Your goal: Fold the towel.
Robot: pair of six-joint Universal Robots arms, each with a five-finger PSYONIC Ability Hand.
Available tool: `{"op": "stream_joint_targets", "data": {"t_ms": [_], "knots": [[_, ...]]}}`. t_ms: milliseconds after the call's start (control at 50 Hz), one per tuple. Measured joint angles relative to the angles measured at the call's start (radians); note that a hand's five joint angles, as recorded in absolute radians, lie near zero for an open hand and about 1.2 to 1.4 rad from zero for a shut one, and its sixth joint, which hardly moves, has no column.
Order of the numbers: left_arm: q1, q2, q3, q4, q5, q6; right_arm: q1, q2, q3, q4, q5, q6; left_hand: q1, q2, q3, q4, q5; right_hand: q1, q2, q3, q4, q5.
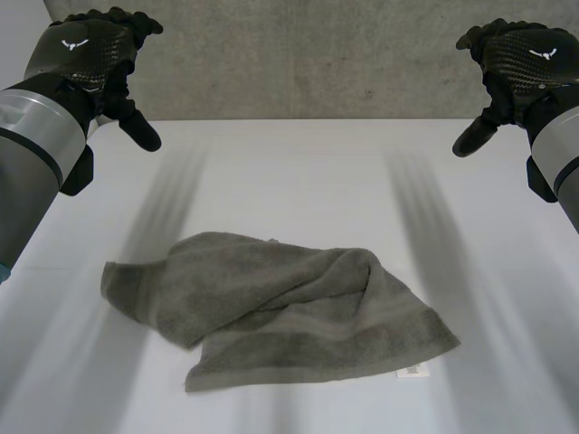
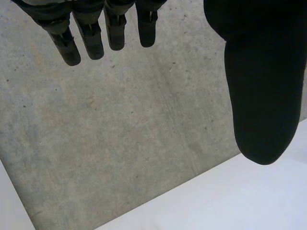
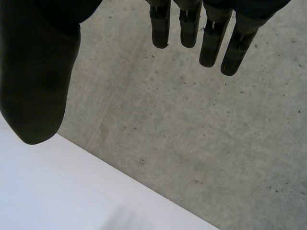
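Lying crumpled, towel (image 1: 289, 307) sits well apart from left hand (image 1: 90, 54).

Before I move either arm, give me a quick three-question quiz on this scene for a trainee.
1. True or false: the left hand is holding the towel.
2. Pick one. The towel is: A) neatly folded; B) lying crumpled on the table; C) hanging off the edge.
3. Fill in: the fingers of the right hand are ____ (open or shut).
Key: 1 false, both hands are raised clear of it. 2 B. 3 open.
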Motion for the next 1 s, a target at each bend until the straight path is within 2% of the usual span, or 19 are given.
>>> {"op": "stream_joint_targets", "data": {"t_ms": [320,380,480,660,860,940,1000], "knots": [[0.001,0.001,-0.008,-0.006,0.012,0.01,-0.007,0.001,0.015,-0.004,-0.005,-0.004,0.0,-0.002,-0.001,-0.001,-0.001,0.0,0.0,0.0,0.0,0.0],[0.001,0.0,-0.02,-0.016,0.015,0.012,-0.017,0.002,0.02,0.011,-0.018,-0.004,0.0,-0.002,-0.001,-0.001,-0.001,0.0,0.0,0.0,0.0,0.0],[0.004,-0.012,-0.063,-0.026,0.018,0.014,-0.028,0.019,0.046,0.059,-0.086,0.003,0.0,0.001,-0.001,0.001,-0.001,0.0,0.0,0.0,0.0,0.0],[0.017,-0.138,-0.163,-0.024,0.019,0.016,-0.029,0.158,0.148,0.1,-0.249,0.084,0.01,0.014,0.015,0.015,-0.001,0.0,0.0,0.0,0.0,0.0],[0.009,-0.325,-0.206,-0.017,0.016,0.093,-0.018,0.376,0.189,0.051,-0.288,0.184,0.04,0.044,0.044,0.044,0.017,0.01,0.003,0.003,0.002,0.005],[0.004,-0.383,-0.204,-0.016,0.013,0.129,-0.005,0.431,0.194,-0.002,-0.278,0.183,0.054,0.057,0.058,0.057,0.029,0.153,0.139,0.144,0.122,0.16],[0.001,-0.425,-0.197,-0.015,0.01,0.144,0.005,0.457,0.193,-0.04,-0.265,0.179,0.181,0.186,0.186,0.186,0.159,0.453,0.445,0.442,0.414,0.452]]}}
